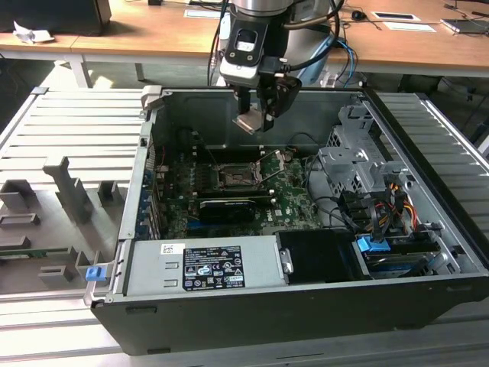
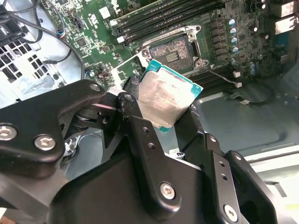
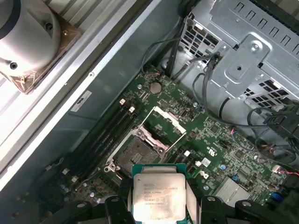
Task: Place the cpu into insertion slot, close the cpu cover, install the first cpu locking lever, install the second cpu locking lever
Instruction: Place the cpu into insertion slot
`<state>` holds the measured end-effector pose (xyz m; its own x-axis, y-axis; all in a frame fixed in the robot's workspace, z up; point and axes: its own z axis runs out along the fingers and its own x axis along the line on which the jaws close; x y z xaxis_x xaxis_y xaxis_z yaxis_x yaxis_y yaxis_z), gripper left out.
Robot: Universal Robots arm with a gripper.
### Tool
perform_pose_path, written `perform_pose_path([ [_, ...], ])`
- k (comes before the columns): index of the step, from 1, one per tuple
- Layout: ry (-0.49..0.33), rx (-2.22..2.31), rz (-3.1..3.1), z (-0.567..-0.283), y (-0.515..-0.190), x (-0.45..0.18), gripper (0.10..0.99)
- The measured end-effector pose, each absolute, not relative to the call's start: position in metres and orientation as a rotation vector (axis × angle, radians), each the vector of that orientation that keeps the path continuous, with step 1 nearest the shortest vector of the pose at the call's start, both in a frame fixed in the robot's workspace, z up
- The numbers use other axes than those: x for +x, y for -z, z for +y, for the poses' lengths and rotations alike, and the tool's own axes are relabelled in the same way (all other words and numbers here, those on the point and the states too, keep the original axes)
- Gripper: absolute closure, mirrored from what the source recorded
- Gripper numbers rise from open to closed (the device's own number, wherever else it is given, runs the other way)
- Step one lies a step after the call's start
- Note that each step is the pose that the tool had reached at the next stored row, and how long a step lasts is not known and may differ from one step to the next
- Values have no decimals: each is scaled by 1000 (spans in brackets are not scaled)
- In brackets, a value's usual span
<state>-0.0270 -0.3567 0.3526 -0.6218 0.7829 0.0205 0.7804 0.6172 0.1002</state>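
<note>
My end effector grips the cpu above the open slot; a skewed descent could damage both.

The cpu has a dull silver-grey face edged in teal-green. The tool is matte black with bright silver screw heads. The insertion slot is grey inside a silvery metal rim, and the cpu cover looks pale silver-grey. The circuit board is green, speckled with small black and silver parts. The power supply is silver-grey and carries a black-and-white label. A cable bundle is orange, yellow and red. The computer case is near-black outside. The counter is light tan wood.
</note>
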Motion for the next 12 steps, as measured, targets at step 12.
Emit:
perform_pose_path([
  [12,-152,1489,2728,-357,-350,-27,545],
])
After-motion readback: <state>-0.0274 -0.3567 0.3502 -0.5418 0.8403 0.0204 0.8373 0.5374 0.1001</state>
